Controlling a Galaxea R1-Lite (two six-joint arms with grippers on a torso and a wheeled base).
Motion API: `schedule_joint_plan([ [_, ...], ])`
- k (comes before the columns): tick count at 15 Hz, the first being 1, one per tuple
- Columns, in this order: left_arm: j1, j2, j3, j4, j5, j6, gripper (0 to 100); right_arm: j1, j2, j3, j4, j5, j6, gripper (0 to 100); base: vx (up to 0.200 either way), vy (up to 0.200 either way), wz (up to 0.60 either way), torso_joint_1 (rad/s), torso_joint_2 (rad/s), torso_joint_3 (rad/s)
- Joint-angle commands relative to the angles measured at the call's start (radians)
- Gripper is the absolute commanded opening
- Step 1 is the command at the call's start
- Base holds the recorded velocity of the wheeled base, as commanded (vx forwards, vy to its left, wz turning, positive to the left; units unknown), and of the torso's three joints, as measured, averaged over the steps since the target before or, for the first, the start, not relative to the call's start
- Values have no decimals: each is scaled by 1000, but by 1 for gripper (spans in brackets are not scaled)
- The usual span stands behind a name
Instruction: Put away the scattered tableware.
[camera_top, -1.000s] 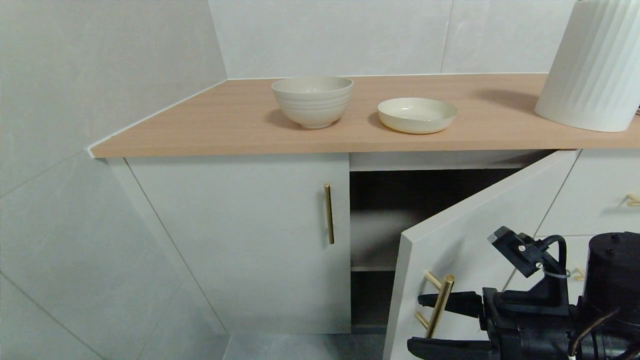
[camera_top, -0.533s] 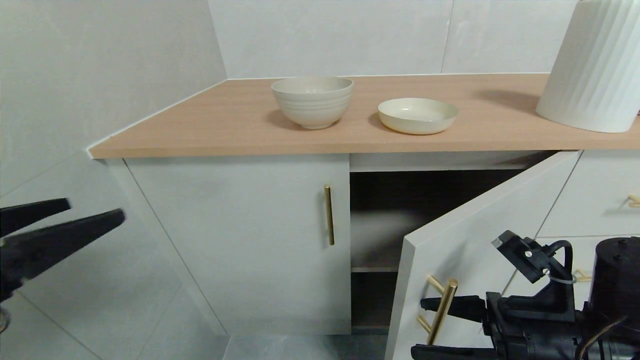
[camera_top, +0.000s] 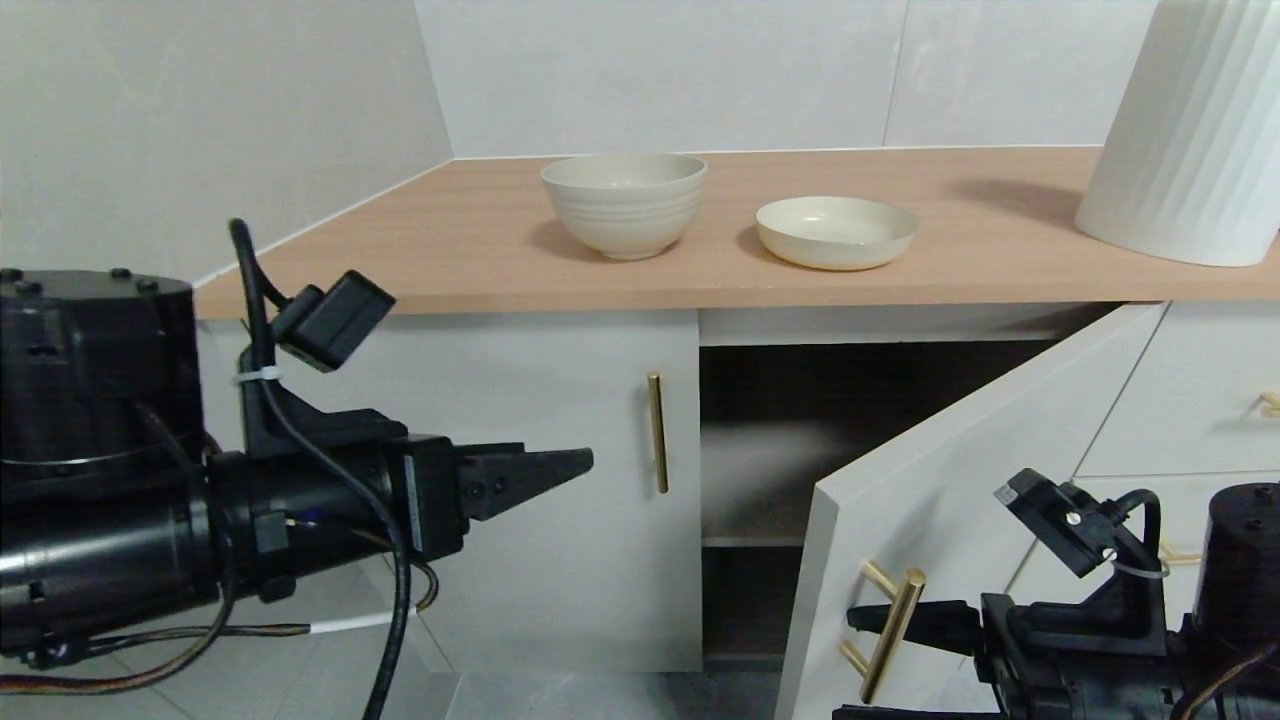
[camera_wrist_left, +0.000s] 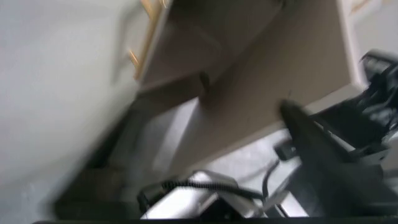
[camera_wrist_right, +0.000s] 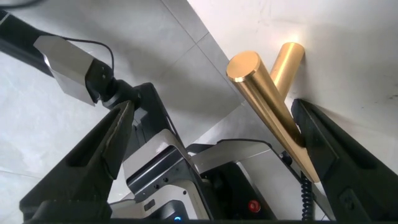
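Two pieces of tableware sit on the wooden counter: a deep ribbed bowl and a shallow dish. Both are upright, side by side but not touching, bowl to the left, dish to the right. Neither is held or touched by a gripper. A tall white ribbed container stands on the same counter at the far right, well apart from the dish.

Below the counter is a white cabinet. Its left door is closed, with an upright brass handle near its right edge. Its right door is swung open toward the robot, so the dark inside with a shelf shows directly under the dish.

Left gripper hangs in front of the closed left door, level with that door's handle and just left of it, pointing right, nothing in it. It is seen side-on, but it is mostly open.

Right gripper is low at the open door's own brass bar. In the right wrist view its fingers are spread wide apart with the bar between them. One finger is right beside the bar, the other well off it, so it is not clamped on it.
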Motion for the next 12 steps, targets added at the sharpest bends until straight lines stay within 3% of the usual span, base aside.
schedule_joint_plan([
  [1, -50, 78, 10, -1, -1, 2, 0, 0, -2, 2, 0, -2, -1, 100, 0, 0, 0, 0, 0, 0],
  [3, -68, 135, 15, -33, -2, 8, 0, -1, -2, 0, 0, -2, -1, 100, 0, 0, 0, 0, 0, 0],
  [6, -139, 299, 48, -302, -2, 8, 0, -1, -3, 2, 0, -3, -1, 100, 0, 0, 0, 0, 0, 0],
  [7, -156, 328, 53, -343, -2, 8, 0, -1, -3, 2, 0, -3, -1, 100, 0, 0, 0, 0, 0, 0],
  [9, -240, 512, 48, -549, 1, 9, 0, -1, -3, 2, 0, -5, -1, 100, 0, 0, 0, 0, 0, 0],
  [12, -288, 624, 38, -727, 2, 17, 0, -3, -14, 2, 0, -6, -1, 100, 0, 0, 0, 0, 0, 0],
])
